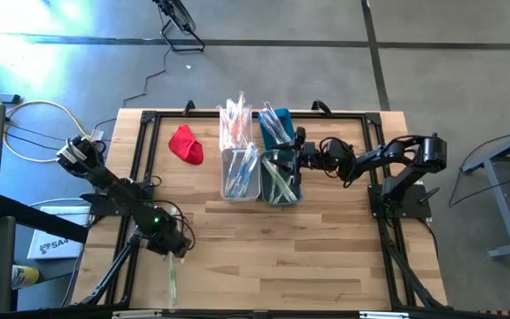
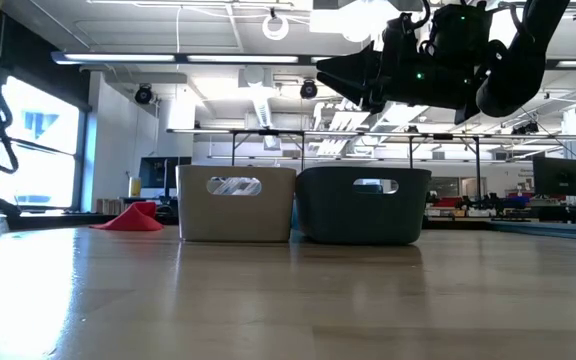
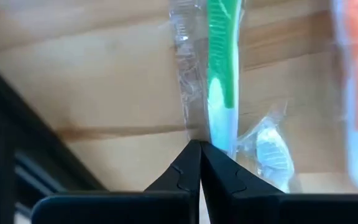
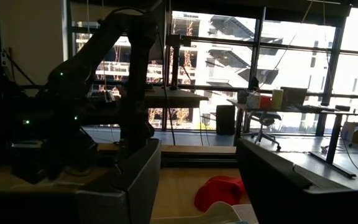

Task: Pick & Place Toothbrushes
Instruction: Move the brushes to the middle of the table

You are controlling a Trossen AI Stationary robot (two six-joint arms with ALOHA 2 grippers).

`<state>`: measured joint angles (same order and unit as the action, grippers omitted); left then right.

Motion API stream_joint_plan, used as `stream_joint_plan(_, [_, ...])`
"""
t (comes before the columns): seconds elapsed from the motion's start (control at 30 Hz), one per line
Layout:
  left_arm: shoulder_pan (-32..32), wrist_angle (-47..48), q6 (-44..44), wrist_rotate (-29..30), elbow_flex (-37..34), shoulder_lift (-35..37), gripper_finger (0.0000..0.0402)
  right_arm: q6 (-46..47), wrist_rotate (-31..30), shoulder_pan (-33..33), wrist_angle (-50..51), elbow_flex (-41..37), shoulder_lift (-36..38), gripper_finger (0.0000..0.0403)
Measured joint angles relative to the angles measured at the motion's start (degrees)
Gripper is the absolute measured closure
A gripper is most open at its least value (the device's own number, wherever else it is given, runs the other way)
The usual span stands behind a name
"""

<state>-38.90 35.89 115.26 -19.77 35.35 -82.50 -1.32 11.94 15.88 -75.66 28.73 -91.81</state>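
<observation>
My left gripper is shut on a green toothbrush in a clear wrapper, near the table's near-left corner. A blurred orange toothbrush shows beside it; whether it is held too, I cannot tell. My right gripper stands open, about level, above the teal bin. Beside that stands a pale bin. Both hold several wrapped toothbrushes, and more toothbrushes stand up behind them. My left gripper pinches the clear wrapper's edge, right beside the green handle, between its two fingertips. The fingers slant steeply down from above. The toothbrush runs on past the fingertips toward the table's near edge; whether its far end rests on the table, I cannot tell.
A red cloth lies left of the bins. The black frame rail runs along the table's left side, close to my left arm. Bare wood spreads across the near half of the table.
</observation>
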Motion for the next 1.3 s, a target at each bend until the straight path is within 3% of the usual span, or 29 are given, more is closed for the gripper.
stream_joint_plan(0.43, [8.9, -9.1, -12.9, 10.3, 0.0, 0.0, 0.0397, 0.0, 0.0, 0.0, 0.0, 0.0, 0.0, 0.0199])
stream_joint_plan(0.67, [14.5, -17.8, -23.6, 18.7, -0.2, -0.2, 0.0397, 0.0, 0.0, 0.0, 0.0, 0.0, 0.0, 0.0199])
stream_joint_plan(0.87, [19.3, -24.3, -33.8, 21.8, -0.4, -0.4, 0.0397, 0.0, 0.0, 0.0, 0.0, 0.0, 0.0, 0.0199])
stream_joint_plan(0.97, [20.8, -24.1, -35.9, 19.6, -0.4, -0.4, 0.0397, 0.0, 0.0, 0.0, 0.3, 0.0, 0.0, 0.0199])
stream_joint_plan(1.3, [21.6, -23.8, -34.5, -2.6, 2.3, -0.3, 0.0397, 0.0, 0.0, 0.0, 0.3, 0.0, 0.0, 0.0199])
